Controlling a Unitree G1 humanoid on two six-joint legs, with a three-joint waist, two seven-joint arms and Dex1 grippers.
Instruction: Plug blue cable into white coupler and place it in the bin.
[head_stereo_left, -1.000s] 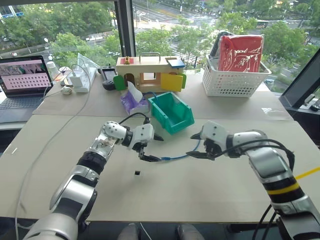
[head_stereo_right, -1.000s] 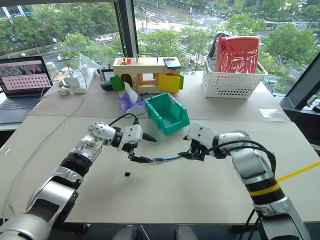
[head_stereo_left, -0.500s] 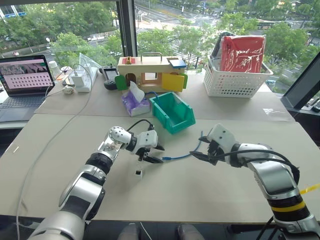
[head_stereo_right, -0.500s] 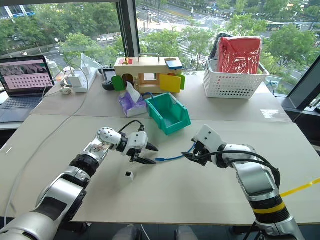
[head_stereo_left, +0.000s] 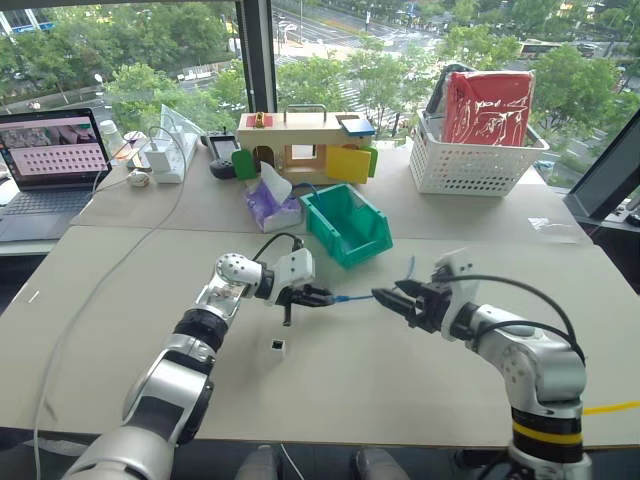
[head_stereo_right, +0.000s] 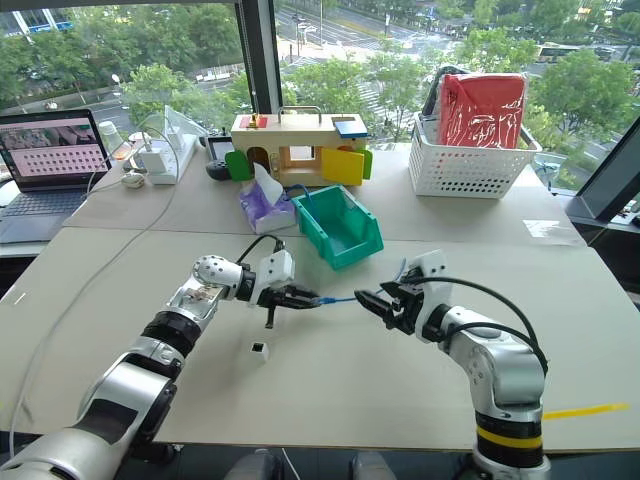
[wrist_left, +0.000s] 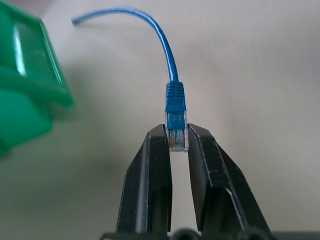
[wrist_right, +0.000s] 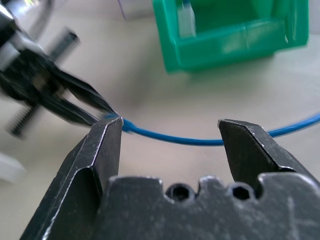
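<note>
We are standing at a wide beige table (head_stereo_left: 330, 400), and near its middle, a little to the far side, the bin (head_stereo_left: 347, 224) is sitting open with a blue cable end in it. Far right of it, the white basket (head_stereo_left: 470, 160) is holding a red package (head_stereo_left: 483, 105). Our right gripper (head_stereo_left: 395, 297) is hanging above the table to the right of centre, and its fingers (wrist_right: 95, 155) are standing wide apart, gripping nothing; the blue cable (wrist_right: 200, 141) is passing across the gap between them. Our left gripper (wrist_left: 178, 145) is pointing to the right, and it is clamping its fingers on the clear plug (wrist_left: 177, 134) of the blue cable. From there the cable is stretching to the right toward the right gripper. The white coupler (head_stereo_left: 277, 346) is lying on the table, near side of the left gripper and apart from it.
</note>
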